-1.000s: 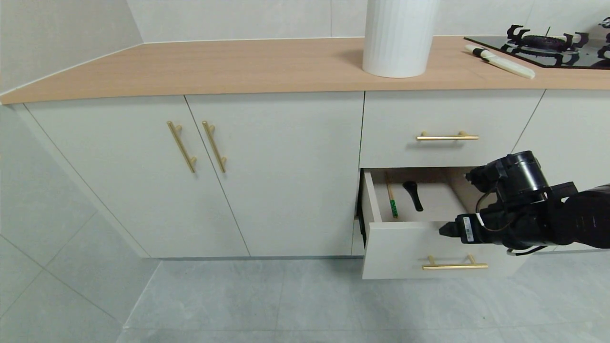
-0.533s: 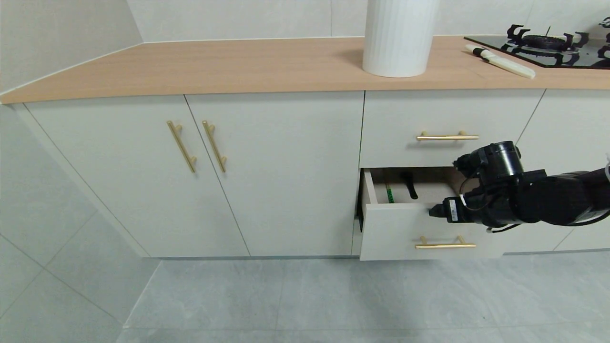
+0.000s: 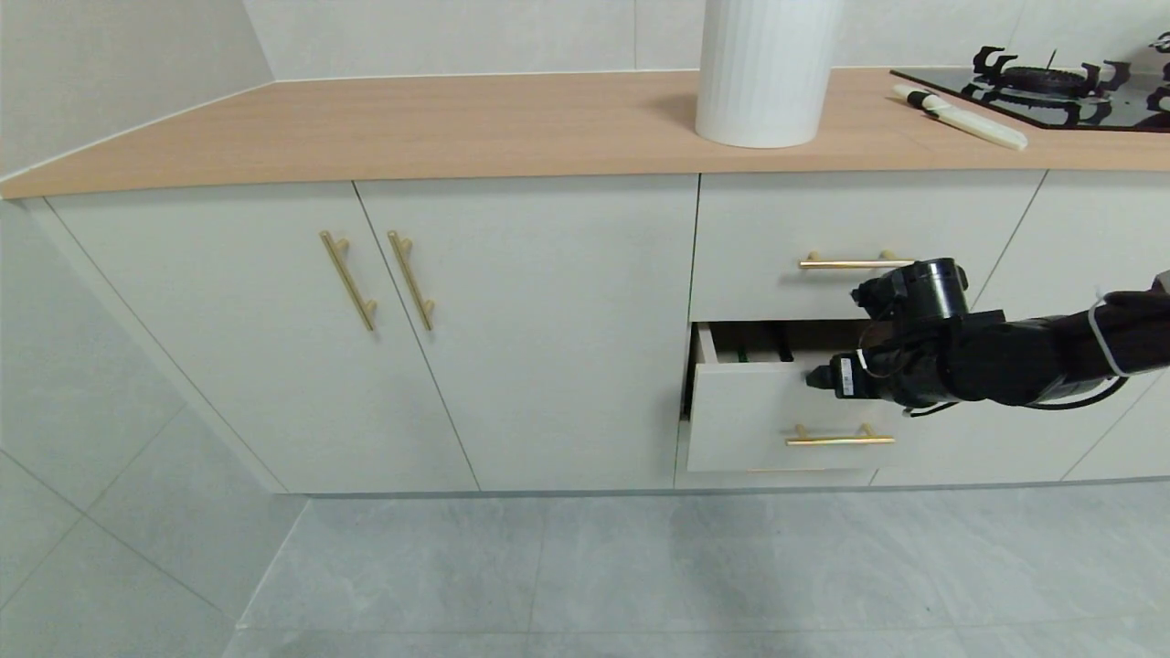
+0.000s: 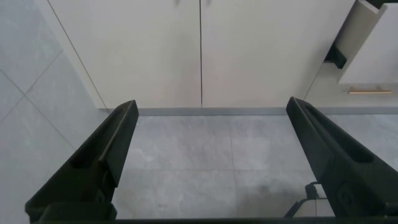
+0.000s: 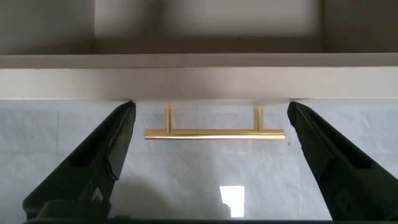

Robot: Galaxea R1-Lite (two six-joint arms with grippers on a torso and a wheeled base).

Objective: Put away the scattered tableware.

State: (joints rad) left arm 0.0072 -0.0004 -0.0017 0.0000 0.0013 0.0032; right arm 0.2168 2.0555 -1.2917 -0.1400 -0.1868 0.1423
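The lower drawer (image 3: 745, 416) stands open by a narrow gap. In that gap only the ends of green-tipped chopsticks (image 3: 741, 355) and a black spoon (image 3: 782, 349) show. My right gripper (image 3: 811, 376) is at the drawer front, above its gold handle (image 3: 839, 440). In the right wrist view the gripper (image 5: 210, 107) is open, its fingertips (image 5: 124, 112) against the drawer front (image 5: 199, 84), with the handle (image 5: 214, 133) between the fingers but not grasped. My left gripper (image 4: 211, 106) hangs open over the floor, facing the cabinet doors (image 4: 199, 50), holding nothing.
On the wooden counter (image 3: 457, 123) stand a tall white ribbed vessel (image 3: 766, 68) and a cream utensil (image 3: 960, 117) lying beside the black hob (image 3: 1051, 87). The upper drawer (image 3: 855, 238) and two cabinet doors (image 3: 384, 329) are closed. Grey tiled floor (image 3: 548, 576) lies in front.
The drawer has slid from wide open to nearly closed, hiding most of the chopsticks and spoon. My right arm has moved in towards the cabinet with the drawer front.
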